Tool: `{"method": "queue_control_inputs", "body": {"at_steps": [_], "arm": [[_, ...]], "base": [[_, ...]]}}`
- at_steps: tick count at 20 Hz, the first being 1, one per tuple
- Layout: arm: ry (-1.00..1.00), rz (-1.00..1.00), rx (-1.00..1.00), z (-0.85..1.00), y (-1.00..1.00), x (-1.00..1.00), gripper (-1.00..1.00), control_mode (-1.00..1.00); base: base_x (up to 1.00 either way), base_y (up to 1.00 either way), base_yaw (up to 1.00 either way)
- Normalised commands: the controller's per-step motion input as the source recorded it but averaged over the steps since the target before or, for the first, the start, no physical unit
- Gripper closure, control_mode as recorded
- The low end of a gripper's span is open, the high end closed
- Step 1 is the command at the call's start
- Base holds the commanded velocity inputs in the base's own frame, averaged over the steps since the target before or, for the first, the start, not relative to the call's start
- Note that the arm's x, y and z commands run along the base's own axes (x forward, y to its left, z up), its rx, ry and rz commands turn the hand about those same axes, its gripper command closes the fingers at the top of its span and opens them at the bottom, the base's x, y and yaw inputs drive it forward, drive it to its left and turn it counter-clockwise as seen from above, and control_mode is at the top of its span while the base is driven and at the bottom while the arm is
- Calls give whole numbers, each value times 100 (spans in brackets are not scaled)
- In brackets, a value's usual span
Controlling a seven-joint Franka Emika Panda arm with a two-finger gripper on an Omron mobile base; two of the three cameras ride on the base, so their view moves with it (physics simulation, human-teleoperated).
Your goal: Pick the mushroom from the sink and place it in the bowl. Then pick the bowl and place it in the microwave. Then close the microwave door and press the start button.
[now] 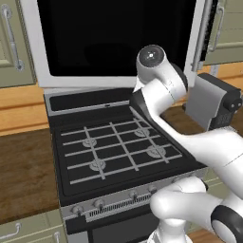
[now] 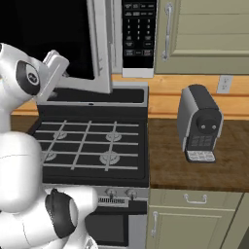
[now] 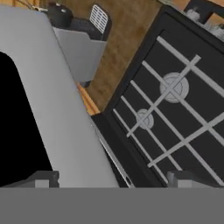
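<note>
Silver microwave door [image 3: 65, 109] frame sits between the wide-open hand [image 3: 111, 179], its handle apparently hidden.

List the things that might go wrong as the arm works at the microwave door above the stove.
1. The open hand sits right at the silver frame of the microwave door; its fingertips may slide off the smooth edge instead of pushing it.
2. The coffee machine stands on the counter just right of the stove; a wide arm swing might knock it.
</note>
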Motion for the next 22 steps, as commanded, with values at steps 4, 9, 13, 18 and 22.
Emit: {"method": "queue_control_inputs", "body": {"at_steps": [4, 9, 13, 18, 22], "arm": [[0, 16, 0, 0, -2, 100, -100, -100], [0, 20, 0, 0, 0, 100, -100, -100], [0, 20, 0, 0, 0, 97, -100, -100], [-9, 18, 4, 2, -24, -3, -100, -100], [-31, 21, 22, 4, -79, -100, -100, -100]], "base": [[0, 0, 0], [0, 0, 0], [0, 0, 0], [0, 0, 0], [0, 0, 0]]}}
